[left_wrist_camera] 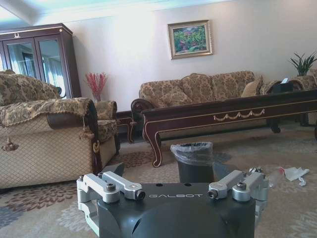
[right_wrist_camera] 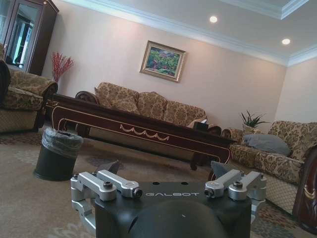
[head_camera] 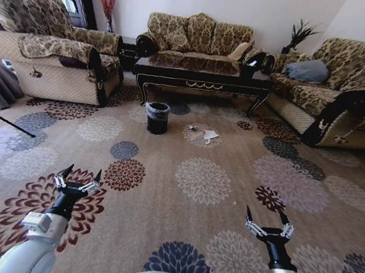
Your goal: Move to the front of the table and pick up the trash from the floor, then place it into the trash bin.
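White paper scrap [head_camera: 210, 136] on carpet before table's [head_camera: 203, 79] front edge looks light, floppy; pinch crumpled middle. Left gripper [head_camera: 78, 178], right gripper [head_camera: 268, 223] both spread apart.

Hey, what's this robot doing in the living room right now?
It is facing the table from some way back on the carpet and holds nothing. The left gripper and right gripper are both open, held low out in front. Ahead, the trash bin stands on the floor before the table, and the trash lies on the carpet beside it, a white paper scrap with a small silvery bit next to it. Nothing has been picked up yet.
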Controlling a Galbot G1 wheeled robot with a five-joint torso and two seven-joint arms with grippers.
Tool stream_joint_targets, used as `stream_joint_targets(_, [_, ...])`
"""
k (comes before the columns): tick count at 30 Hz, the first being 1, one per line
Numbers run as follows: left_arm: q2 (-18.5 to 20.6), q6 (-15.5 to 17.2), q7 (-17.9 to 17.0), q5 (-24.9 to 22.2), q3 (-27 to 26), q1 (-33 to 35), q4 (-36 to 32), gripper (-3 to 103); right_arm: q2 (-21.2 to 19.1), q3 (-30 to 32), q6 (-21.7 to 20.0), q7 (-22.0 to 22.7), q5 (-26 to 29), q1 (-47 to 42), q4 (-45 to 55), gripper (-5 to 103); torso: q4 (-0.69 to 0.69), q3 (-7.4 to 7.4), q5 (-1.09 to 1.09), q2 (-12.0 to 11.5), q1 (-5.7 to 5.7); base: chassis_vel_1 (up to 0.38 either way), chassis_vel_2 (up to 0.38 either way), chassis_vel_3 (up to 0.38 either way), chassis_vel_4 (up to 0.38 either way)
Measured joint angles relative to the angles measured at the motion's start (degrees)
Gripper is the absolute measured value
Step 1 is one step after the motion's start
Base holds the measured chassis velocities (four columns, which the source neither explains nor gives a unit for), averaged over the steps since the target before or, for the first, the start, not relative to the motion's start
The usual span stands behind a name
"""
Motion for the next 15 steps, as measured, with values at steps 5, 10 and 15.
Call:
stream_joint_targets(5, [-0.02, -0.74, -0.81, -0.78, 0.22, 0.32, -0.06, 100, 0.08, -0.1, 0.73, -0.19, 0.01, 0.03, -0.36, 100, 0.0, -0.63, 0.01, -0.12, -0.06, 0.0, 0.0, 0.0, 0.0])
stream_joint_targets(10, [0.0, -1.55, -0.87, -1.23, 0.34, 0.37, -0.14, 100, -0.02, -0.07, 0.91, -0.15, 0.1, 0.18, -0.39, 100, 0.0, -0.67, 0.0, -0.12, -0.07, 0.0, 0.0, 0.0, 0.0])
stream_joint_targets(15, [0.08, -2.03, -0.98, -1.54, 0.12, 0.38, -0.15, 100, -0.21, 0.11, 0.94, -0.14, 0.17, 0.08, -0.45, 100, 0.0, -0.56, 0.0, -0.12, -0.07, -0.055, 0.047, 0.043, -0.057])
